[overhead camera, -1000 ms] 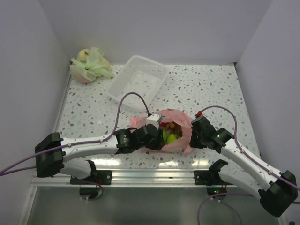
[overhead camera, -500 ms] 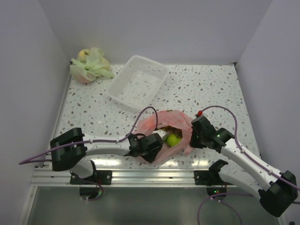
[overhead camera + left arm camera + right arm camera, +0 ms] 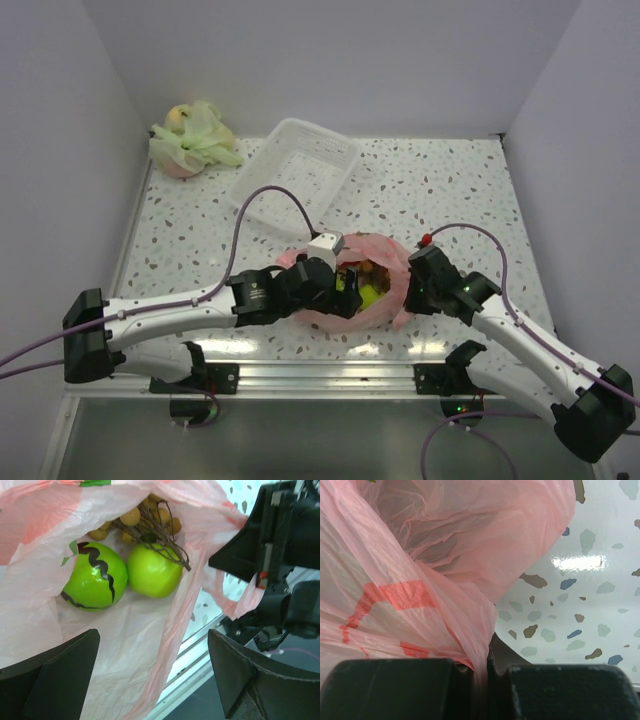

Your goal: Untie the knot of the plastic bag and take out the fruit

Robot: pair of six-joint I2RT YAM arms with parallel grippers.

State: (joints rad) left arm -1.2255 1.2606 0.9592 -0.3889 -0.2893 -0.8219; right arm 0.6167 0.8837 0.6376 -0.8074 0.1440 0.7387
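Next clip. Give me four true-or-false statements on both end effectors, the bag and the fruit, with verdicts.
1. The left end effector is open at the mouth of the plastic bag. True.
2. The right end effector is open and clear of the bag. False: it is shut on a fold of the plastic bag.
3. Two green fruits lie inside the bag. True.
4. The brown berries lie in the white basket. False: they are in the bag, just behind the green fruits.

White arms [image 3: 170, 310], black joints [image 3: 262, 293], purple cables [image 3: 268, 189]
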